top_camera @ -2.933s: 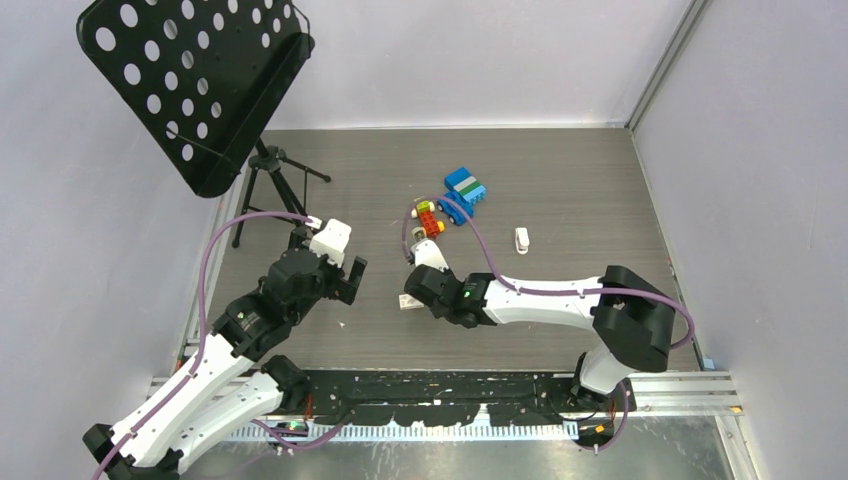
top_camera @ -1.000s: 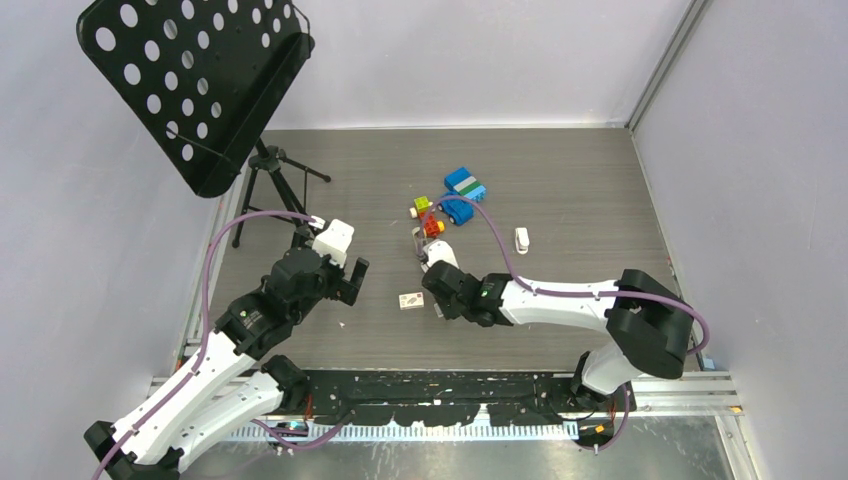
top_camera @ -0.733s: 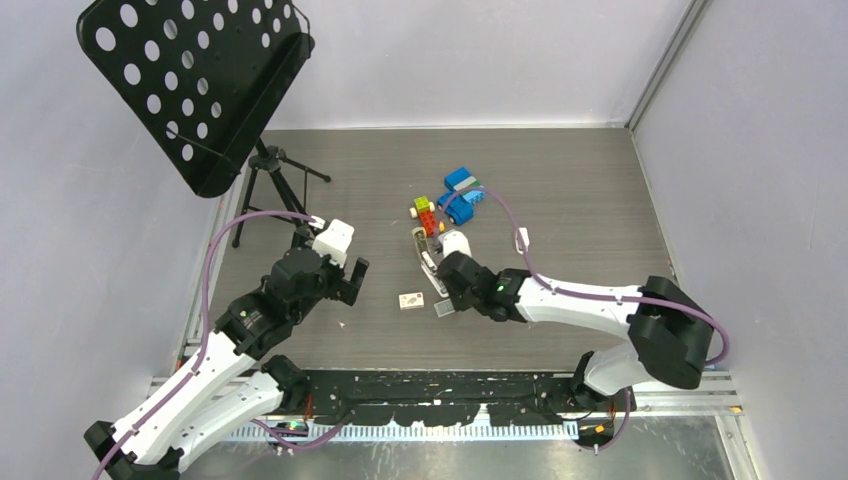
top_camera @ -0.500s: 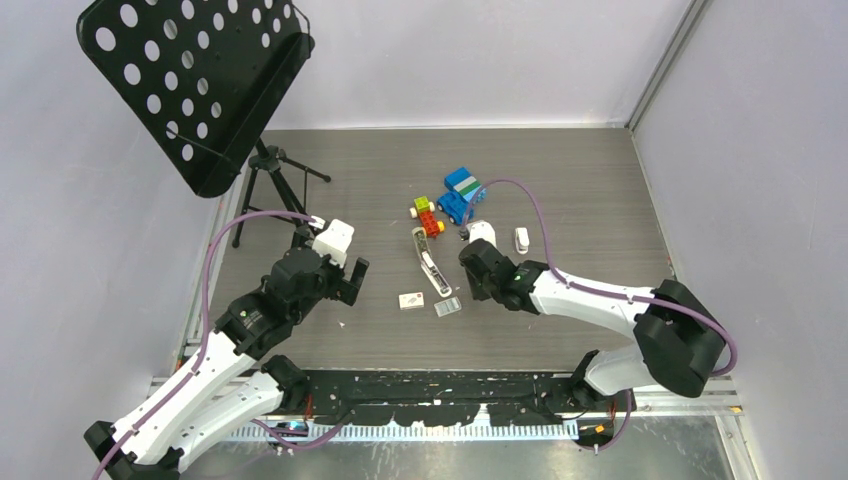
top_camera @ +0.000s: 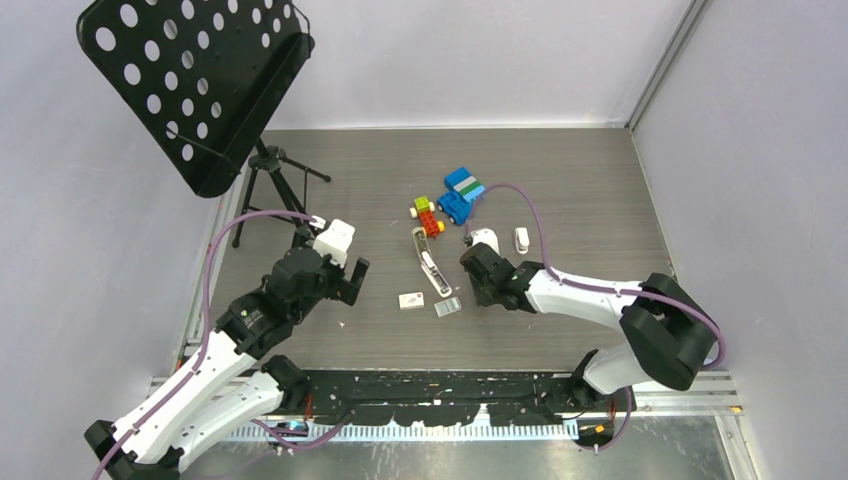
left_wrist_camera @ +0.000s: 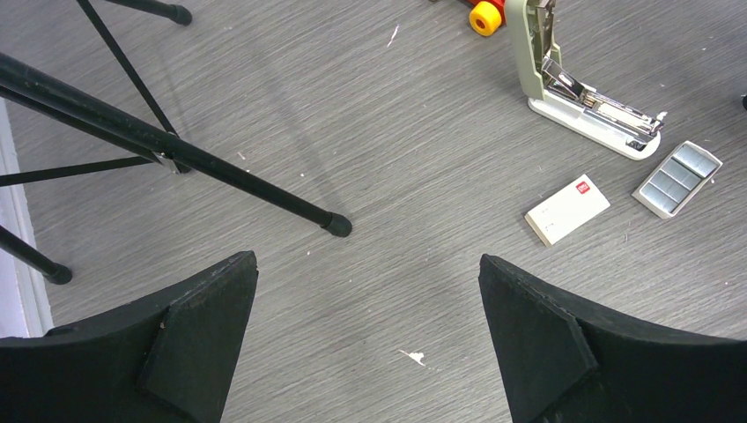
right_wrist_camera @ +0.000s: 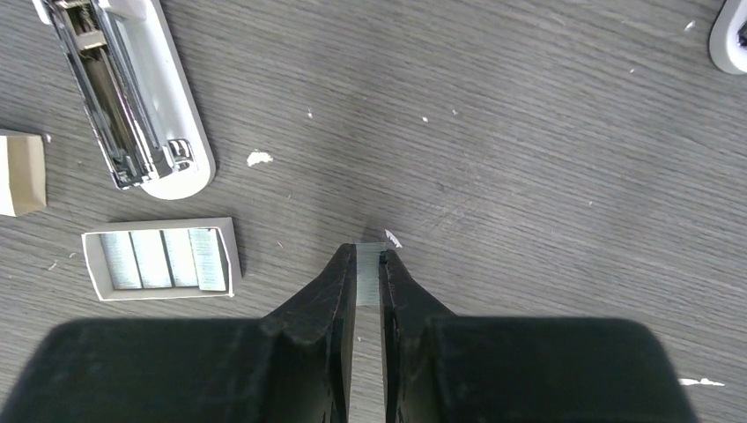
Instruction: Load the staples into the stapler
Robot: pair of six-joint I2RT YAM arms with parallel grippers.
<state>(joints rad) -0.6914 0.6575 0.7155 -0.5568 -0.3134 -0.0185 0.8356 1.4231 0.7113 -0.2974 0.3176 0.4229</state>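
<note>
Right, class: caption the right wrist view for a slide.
Right gripper shut on the staples, near the opened stapler.

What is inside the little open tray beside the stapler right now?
Silvery staple strips lying side by side, nearly filling the tray. Anything beneath them is covered. The right gripper holds another strip of staples outside it.

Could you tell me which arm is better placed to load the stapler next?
Right: the right gripper pinches the staples beside the open stapler; the left gripper hangs open, empty, farther away.
</note>
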